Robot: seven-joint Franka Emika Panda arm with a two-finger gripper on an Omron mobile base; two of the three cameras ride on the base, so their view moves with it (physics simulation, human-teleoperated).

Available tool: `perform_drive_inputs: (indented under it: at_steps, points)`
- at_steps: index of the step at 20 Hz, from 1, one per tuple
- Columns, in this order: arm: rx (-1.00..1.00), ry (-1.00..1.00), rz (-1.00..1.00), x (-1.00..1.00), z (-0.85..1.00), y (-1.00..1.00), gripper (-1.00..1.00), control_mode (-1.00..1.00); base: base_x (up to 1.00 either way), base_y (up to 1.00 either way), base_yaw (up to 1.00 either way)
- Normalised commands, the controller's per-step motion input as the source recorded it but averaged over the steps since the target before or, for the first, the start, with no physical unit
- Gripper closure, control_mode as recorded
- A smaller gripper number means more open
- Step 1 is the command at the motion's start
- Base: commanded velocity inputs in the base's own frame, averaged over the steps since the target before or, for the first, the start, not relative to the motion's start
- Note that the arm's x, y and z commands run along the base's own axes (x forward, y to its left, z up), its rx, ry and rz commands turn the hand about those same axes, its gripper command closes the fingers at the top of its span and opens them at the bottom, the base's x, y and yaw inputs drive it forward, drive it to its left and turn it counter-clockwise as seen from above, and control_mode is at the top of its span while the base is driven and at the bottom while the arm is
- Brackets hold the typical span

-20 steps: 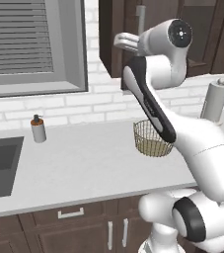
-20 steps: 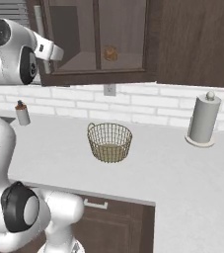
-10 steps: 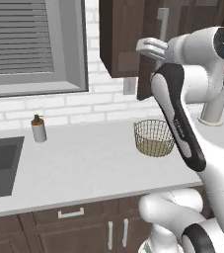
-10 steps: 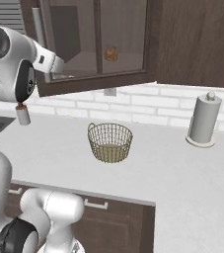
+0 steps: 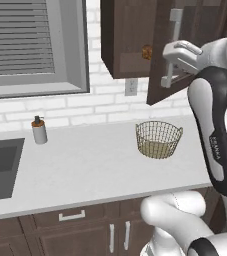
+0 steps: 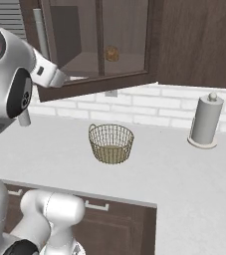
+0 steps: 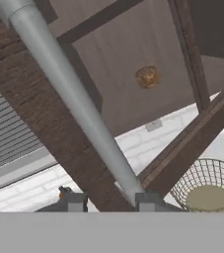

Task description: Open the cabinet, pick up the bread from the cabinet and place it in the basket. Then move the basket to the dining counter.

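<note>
The dark brown cabinet (image 5: 125, 40) hangs over the grey counter, its glass door (image 5: 157, 75) swung partly outward. My gripper (image 5: 171, 57) (image 6: 59, 78) (image 7: 112, 200) is at the lower part of the door's long silver handle (image 7: 69, 94), fingers wide open. The bread (image 5: 146, 52) (image 6: 112, 54) (image 7: 147, 77), a small golden-brown bun, lies on the cabinet's shelf behind the door. Below it the round wire basket (image 5: 158, 140) (image 6: 111, 143) (image 7: 207, 188) stands on the counter. The dining counter is out of view.
A soap bottle (image 5: 39, 131) stands near the sink (image 5: 0, 165) at the left. A paper towel roll (image 6: 205, 122) stands at the right by the brick wall. A window with blinds (image 5: 25, 45) is left of the cabinet.
Neither base view has shifted, so the base has not driven. The hand has come onto the door's handle, its jaws are wide open, and the door stands further out.
</note>
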Motion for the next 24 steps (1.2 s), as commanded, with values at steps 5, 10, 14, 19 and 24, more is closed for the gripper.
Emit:
perform_drive_inputs:
  at_steps: [5, 10, 14, 19, 24]
  points:
    - [0.01, 0.05, 0.0, -0.78, -0.03, -0.37, -1.0, -1.0, 0.0, 0.0, 0.0]
    - [0.05, 0.04, -0.01, -1.0, -0.12, -0.12, -1.0, -1.0, 0.0, 0.0, 0.0]
    - [0.07, 0.02, -0.16, -0.18, -0.54, 1.0, -1.0, -1.0, 0.0, 0.0, 0.0]
    - [0.1, 0.04, -0.34, 0.31, -0.28, 1.0, -1.0, -1.0, 0.0, 0.0, 0.0]
    - [0.2, -0.03, -0.54, 0.63, 0.0, 0.74, -1.0, -1.0, 0.0, 0.0, 0.0]
